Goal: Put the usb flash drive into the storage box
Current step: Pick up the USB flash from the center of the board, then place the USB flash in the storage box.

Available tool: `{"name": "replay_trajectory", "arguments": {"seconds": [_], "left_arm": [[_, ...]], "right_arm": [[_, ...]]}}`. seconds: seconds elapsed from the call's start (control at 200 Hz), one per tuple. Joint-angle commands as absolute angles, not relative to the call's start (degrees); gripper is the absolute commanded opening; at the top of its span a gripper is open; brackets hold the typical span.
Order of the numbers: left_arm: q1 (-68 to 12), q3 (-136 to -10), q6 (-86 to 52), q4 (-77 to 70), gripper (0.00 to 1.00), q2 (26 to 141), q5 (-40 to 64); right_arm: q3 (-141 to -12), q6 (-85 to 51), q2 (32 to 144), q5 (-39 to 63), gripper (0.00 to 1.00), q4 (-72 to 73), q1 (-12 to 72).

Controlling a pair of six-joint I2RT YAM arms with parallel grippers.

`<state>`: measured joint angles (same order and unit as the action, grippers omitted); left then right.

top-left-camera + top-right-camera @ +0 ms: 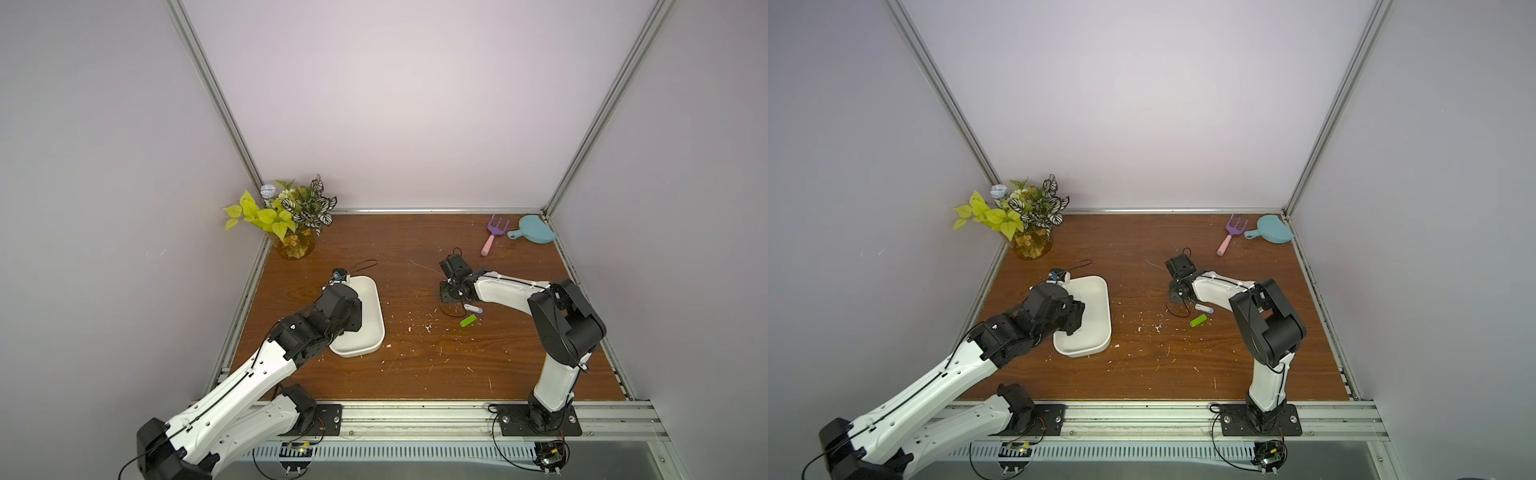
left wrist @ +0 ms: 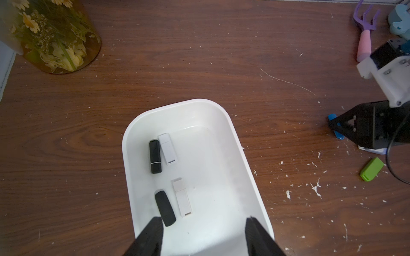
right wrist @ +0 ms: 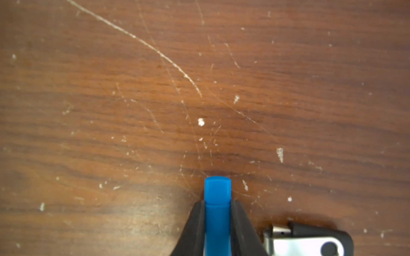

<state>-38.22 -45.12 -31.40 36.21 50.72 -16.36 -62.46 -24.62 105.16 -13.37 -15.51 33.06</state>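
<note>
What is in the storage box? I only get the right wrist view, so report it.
Observer: Two black flash drives and two white flash drives lie in the storage box.
Operator: Report the left claw.
Observer: The left claw hangs open over one end of the box, holding nothing.
Operator: Tell me what else is loose on the table.
Observer: Apart from the blue flash drive pinched in your right claw, a green flash drive lies on the wooden table near the right arm, outside the box.
</note>
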Motion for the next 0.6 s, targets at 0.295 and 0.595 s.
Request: {"name": "replay_trajectory", "arguments": {"seconds": [0.295,0.595], "left_arm": [[-37.5,-44.6,-31.8,36.6,0.58,45.7,-20.8],[-32.7,-44.1,-32.9,36.4,0.57,39.0,-22.7]], "right_arm": [[-64.3,-27.4,95.2,-2.4,0.04,-12.0,36.7],[-68.3,-39.5,94.0,4.5,0.03,-1.2,49.6]]}}
